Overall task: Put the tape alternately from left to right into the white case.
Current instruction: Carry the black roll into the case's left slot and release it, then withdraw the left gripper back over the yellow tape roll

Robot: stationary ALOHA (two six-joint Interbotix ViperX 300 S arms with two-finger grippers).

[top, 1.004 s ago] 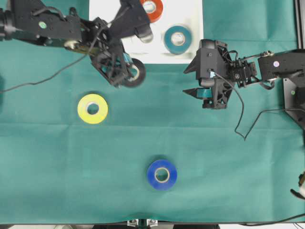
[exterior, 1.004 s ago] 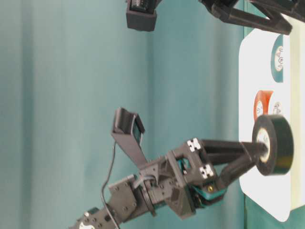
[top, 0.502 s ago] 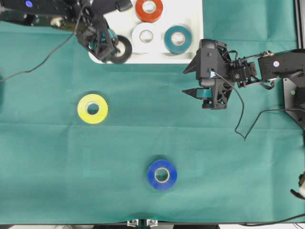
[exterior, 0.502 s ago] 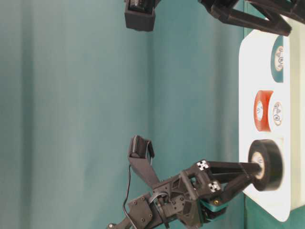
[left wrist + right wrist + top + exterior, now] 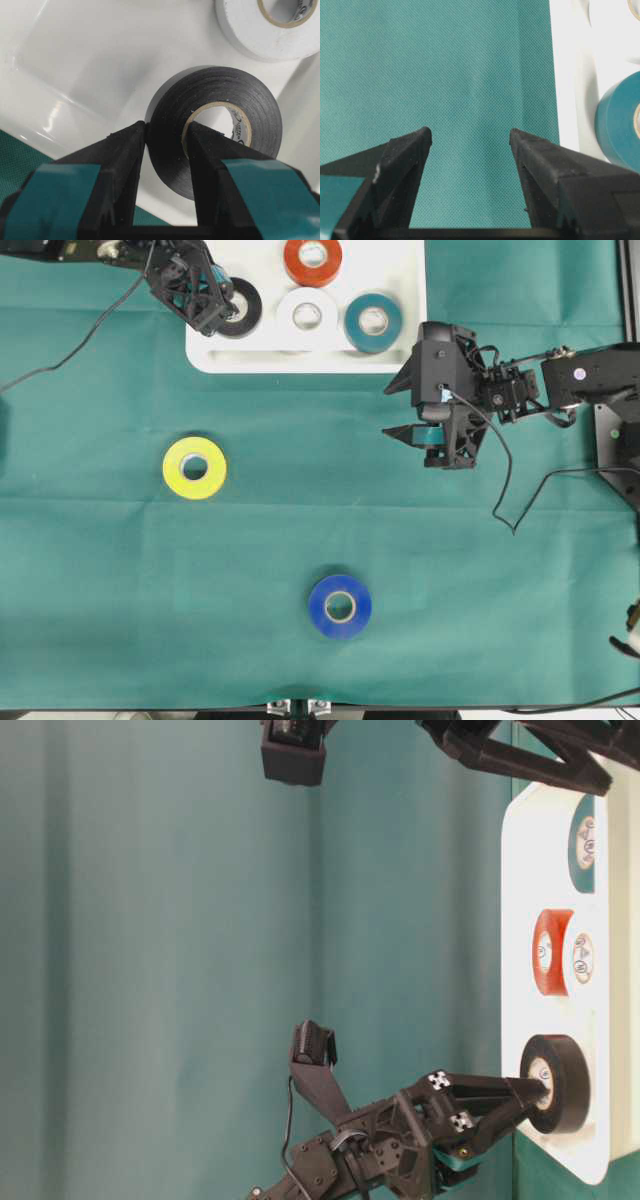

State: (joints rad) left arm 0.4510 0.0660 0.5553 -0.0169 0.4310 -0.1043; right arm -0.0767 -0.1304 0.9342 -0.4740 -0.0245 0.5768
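The white case (image 5: 400, 355) holds the orange-red roll (image 5: 312, 260), the white roll (image 5: 306, 317) and the teal roll (image 5: 373, 322). At its left end the left gripper (image 5: 165, 137) pinches the wall of the black roll (image 5: 215, 127), one finger through the core. The yellow roll (image 5: 194, 468) and blue roll (image 5: 340, 606) lie on the green cloth (image 5: 480, 590). The right gripper (image 5: 470, 137) hangs with jaws apart, holding nothing, over the cloth beside the case.

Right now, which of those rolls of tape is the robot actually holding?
The black roll, at the left end of the white case. The left claw pinches its wall, one finger through the core. The other five rolls lie free.
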